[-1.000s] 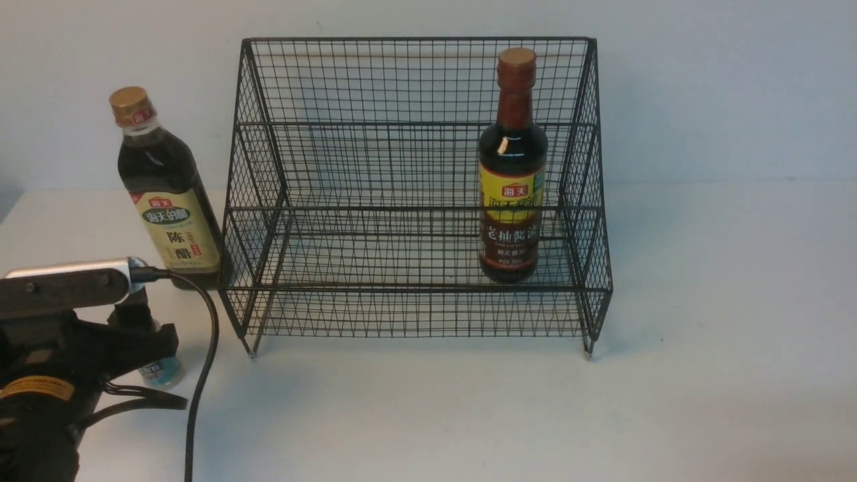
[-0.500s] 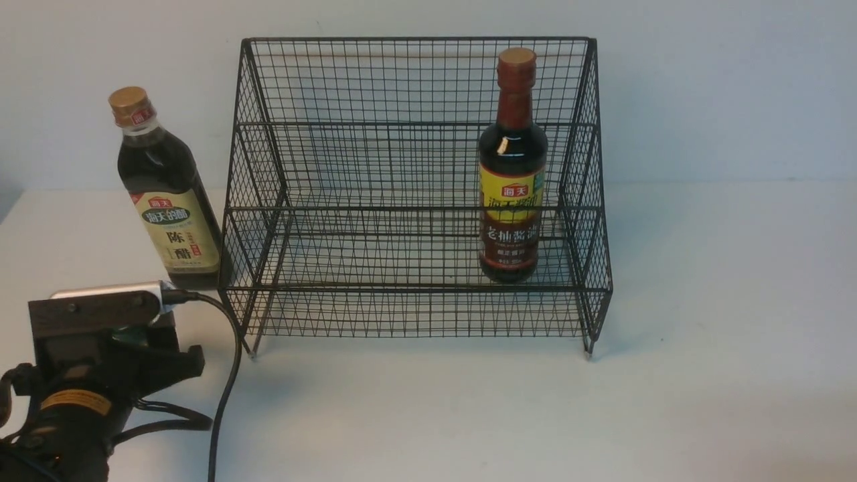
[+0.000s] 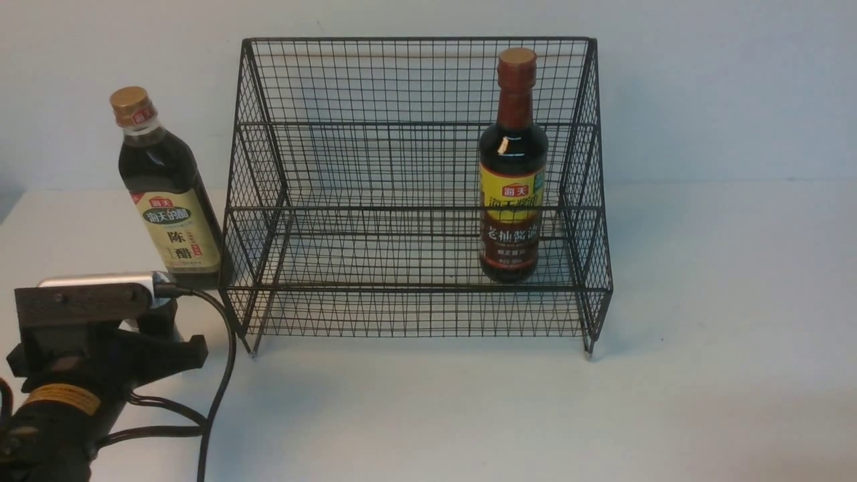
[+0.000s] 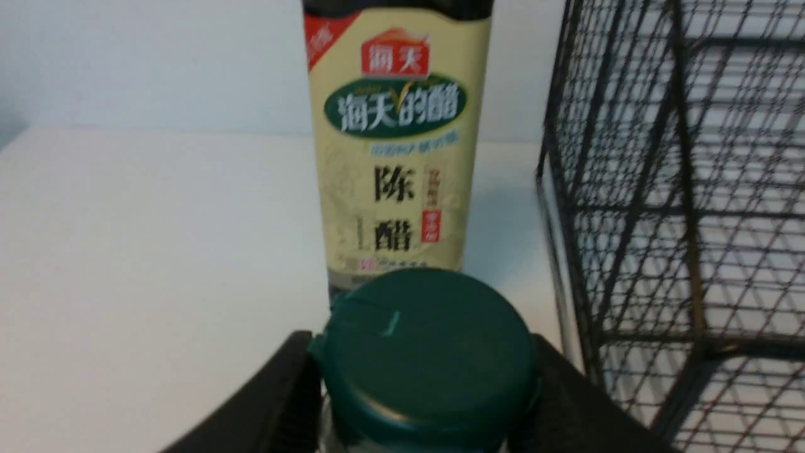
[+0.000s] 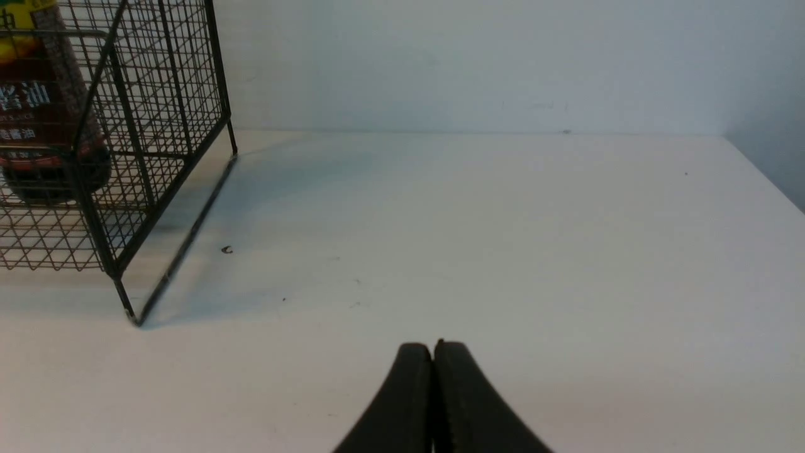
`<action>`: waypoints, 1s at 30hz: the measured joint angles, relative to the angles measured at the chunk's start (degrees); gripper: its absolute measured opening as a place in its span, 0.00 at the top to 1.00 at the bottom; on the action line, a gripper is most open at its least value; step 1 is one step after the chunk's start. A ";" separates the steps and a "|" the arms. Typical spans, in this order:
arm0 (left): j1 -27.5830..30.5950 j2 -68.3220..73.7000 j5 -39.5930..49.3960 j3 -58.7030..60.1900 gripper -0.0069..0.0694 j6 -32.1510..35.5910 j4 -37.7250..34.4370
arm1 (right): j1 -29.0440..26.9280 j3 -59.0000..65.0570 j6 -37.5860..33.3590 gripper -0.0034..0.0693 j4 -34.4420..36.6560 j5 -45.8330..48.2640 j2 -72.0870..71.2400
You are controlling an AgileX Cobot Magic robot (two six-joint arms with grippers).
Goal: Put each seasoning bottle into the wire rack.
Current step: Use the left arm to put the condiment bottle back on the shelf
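The left gripper (image 4: 424, 409) grips the green-capped shaker (image 4: 427, 340), standing straight up, cap on top. The right gripper (image 5: 434, 358) is pinched closed

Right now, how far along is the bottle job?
Done: the brown-necked bottle stands inside the rack, on its right side. In hand: the left gripper is clamped on the green-capped shaker, outside the rack. Left: the gold-capped bottle stands on the table beside the rack. The right gripper is shut, empty.
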 joint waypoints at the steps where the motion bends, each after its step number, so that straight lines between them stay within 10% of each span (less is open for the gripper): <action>1: 0.00 -2.97 2.06 0.00 0.46 -0.06 0.76 | 0.00 0.00 0.00 0.97 0.00 0.00 0.00; 13: 0.00 -24.52 21.82 -5.51 0.46 -2.67 6.43 | 0.00 0.00 0.00 0.97 0.00 0.00 0.00; 23: -3.19 -25.26 35.95 -20.23 0.46 -30.56 33.75 | 0.00 0.00 0.00 0.97 0.00 0.00 0.00; 30: -5.93 -15.07 31.99 -22.28 0.46 -35.59 41.59 | 0.00 0.00 0.00 0.97 0.00 0.00 0.00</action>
